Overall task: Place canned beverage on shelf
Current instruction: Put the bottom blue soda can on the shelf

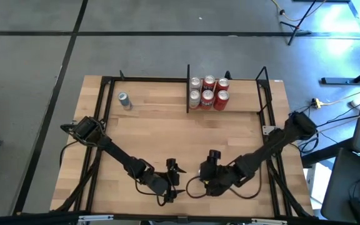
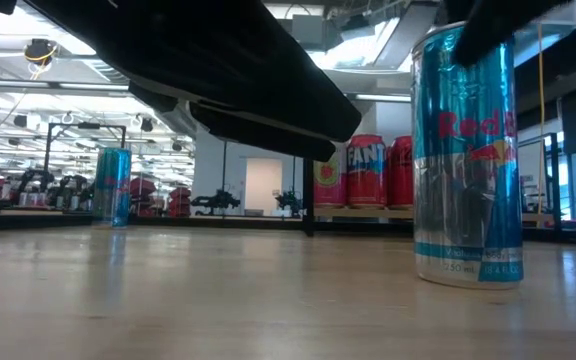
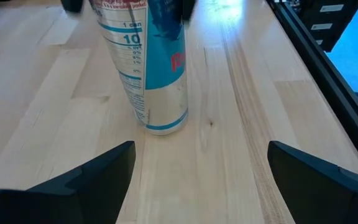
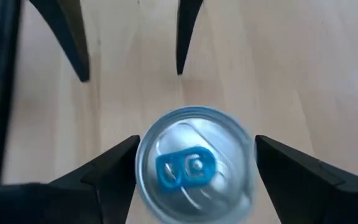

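One slim can stands between the right gripper fingers, wide apart; smooth, thin-walled, probably full: grip mid-body. Left gripper fingers gape too.

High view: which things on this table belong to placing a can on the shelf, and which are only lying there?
For the job: blue-and-silver can, standing under the right gripper; the shelf.
Only there: six cans already on the shelf; second blue can, standing apart on the left; left gripper, open, waiting.
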Tool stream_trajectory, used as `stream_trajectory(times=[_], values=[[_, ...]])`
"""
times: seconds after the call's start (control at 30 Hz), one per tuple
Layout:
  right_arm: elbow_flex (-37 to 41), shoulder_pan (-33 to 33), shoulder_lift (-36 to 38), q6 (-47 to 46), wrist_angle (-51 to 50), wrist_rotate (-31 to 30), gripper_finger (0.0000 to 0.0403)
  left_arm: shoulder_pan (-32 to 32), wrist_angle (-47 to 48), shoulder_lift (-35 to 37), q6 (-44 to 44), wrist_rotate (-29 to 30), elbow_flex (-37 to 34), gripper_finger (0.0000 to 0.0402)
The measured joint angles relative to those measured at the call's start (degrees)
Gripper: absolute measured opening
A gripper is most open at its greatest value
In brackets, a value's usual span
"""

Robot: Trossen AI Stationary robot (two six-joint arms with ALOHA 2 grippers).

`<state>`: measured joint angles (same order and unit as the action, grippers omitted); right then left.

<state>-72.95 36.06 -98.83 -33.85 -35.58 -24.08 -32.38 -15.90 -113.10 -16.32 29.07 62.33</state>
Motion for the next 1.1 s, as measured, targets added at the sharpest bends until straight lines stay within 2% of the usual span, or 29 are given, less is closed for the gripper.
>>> stream_trajectory(times=[0.2,0.27,0.4,0.53,0.7,0.83,0.97,1.1], values=[[0.0,-0.95,-4.13,1.25,0.36,2.25,0.0291,0.0,0.0,0.0,0.0,-0.03,0.0,0.0354],[0.02,-0.88,-4.41,1.36,0.54,2.22,0.0272,0.0,0.0,0.0,0.2,-0.03,0.0,0.0354],[0.0,-0.84,-4.34,3.35,1.48,1.64,0.0206,0.0,0.0,0.0,0.4,-0.01,0.0,0.0354],[0.0,-0.86,-3.52,5.13,0.55,1.3,0.0201,-0.42,1.04,0.0,0.41,0.67,0.0,0.0354],[-0.13,-0.84,0.68,6.11,-2.11,0.21,0.0201,-2.84,5.44,0.0,-0.76,6.64,-0.02,0.0354],[-0.13,-0.84,5.89,6.94,-7.64,-2.94,0.0201,-4.9,8.04,0.56,-2.91,7.77,-0.02,0.0354],[-0.15,-1.0,11.38,5.26,-15.05,-6.77,0.0201,-6.37,8.44,3.91,-3.08,8.09,-1.35,0.0354],[-0.15,-2.12,16.06,2.47,-22.55,-9.15,0.0201,-7.61,8.32,8.93,-5.4,10.95,-6.36,0.0354]])
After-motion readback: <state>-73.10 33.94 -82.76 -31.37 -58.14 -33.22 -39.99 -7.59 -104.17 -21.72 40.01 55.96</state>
